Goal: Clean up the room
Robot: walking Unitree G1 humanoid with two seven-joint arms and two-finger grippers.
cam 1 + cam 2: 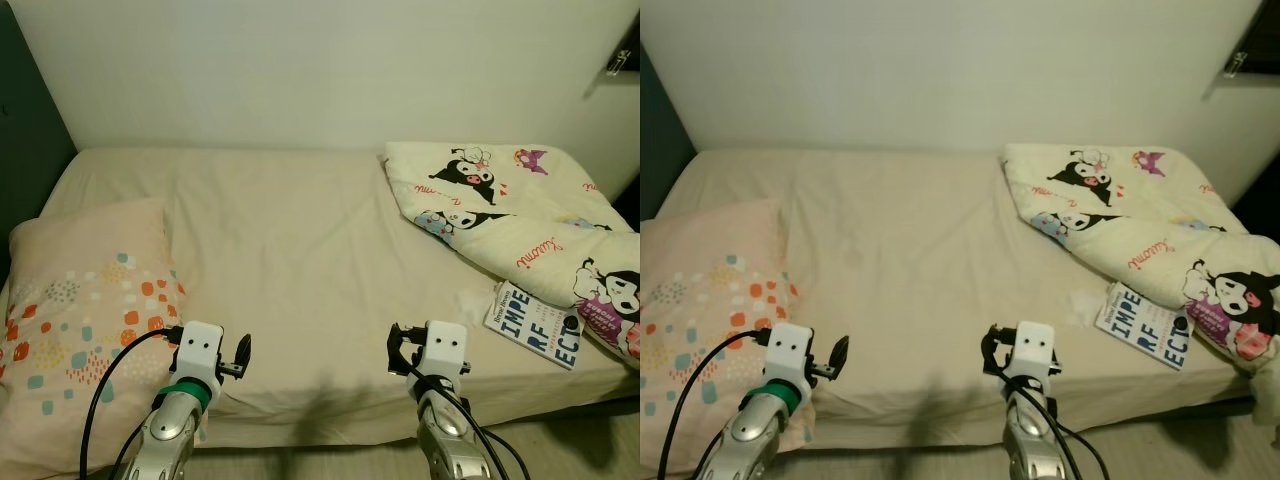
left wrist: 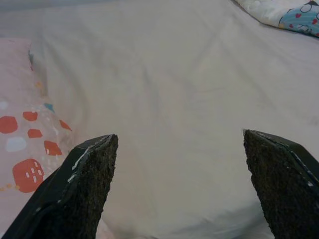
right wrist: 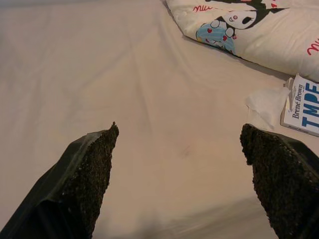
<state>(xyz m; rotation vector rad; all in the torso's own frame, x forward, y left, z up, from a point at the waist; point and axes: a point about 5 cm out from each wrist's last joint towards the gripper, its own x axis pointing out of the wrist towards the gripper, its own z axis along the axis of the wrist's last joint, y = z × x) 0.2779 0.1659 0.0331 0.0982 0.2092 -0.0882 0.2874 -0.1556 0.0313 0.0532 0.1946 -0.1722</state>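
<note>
A bed with a beige sheet lies before me. On its right side a cream blanket with cartoon prints is bunched up. A white and blue book lies near the bed's front right edge, one corner under the blanket. Beside it rests a crumpled white tissue. A pink pillow with coloured dots sits at the left. My left gripper and right gripper hover over the bed's front edge, both open with nothing between the fingers. The book is off to the right gripper's side.
A pale wall runs behind the bed. A dark panel stands at the far left by the pillow. A strip of floor shows below the bed's front right corner. The sheet's middle is bare and wrinkled.
</note>
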